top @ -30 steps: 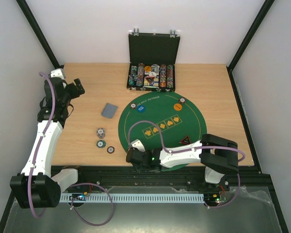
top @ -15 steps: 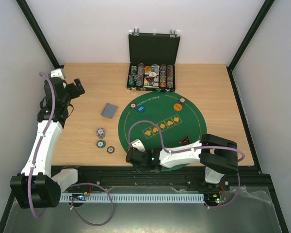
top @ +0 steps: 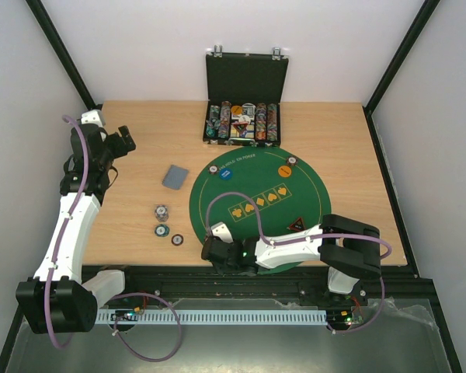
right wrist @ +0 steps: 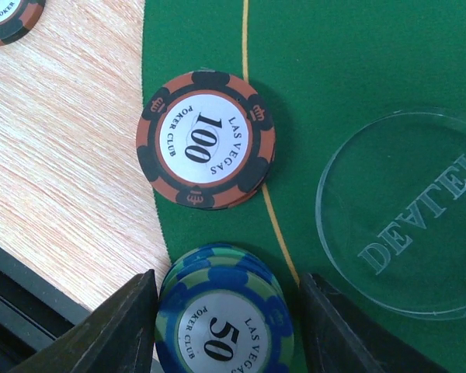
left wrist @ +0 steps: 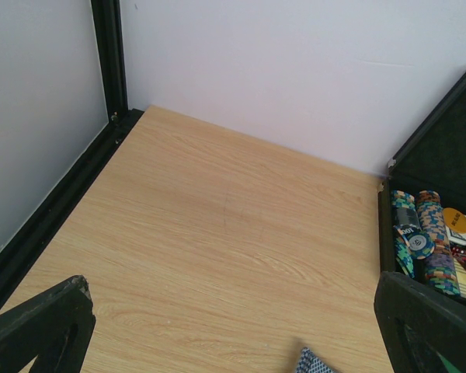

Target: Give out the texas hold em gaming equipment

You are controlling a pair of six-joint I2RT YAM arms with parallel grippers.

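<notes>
My right gripper (right wrist: 229, 330) is open, low over the near-left rim of the green felt mat (right wrist: 357, 70). Its fingers stand either side of a short stack of blue-and-green "50" chips (right wrist: 221, 326); the left finger (right wrist: 116, 334) touches the stack and the right finger stands just clear of it. An orange-and-black "100" chip stack (right wrist: 205, 140) lies just beyond. In the top view the right gripper (top: 210, 250) is at the mat's near-left edge. My left gripper (top: 124, 141) is open and empty, raised at the far left. Grey-blue cards (top: 175, 177) lie left of the mat.
Three chip piles (top: 163, 230) lie on the wood left of the mat. A blue button (top: 213, 173), an orange button (top: 283, 170) and the triangular marker (top: 297, 224) sit on the mat. A clear disc (right wrist: 408, 217) lies right of the chips. The open black case (top: 243, 85) stands at the back.
My right gripper has opened slightly at the mat's edge. The left arm has not moved.
</notes>
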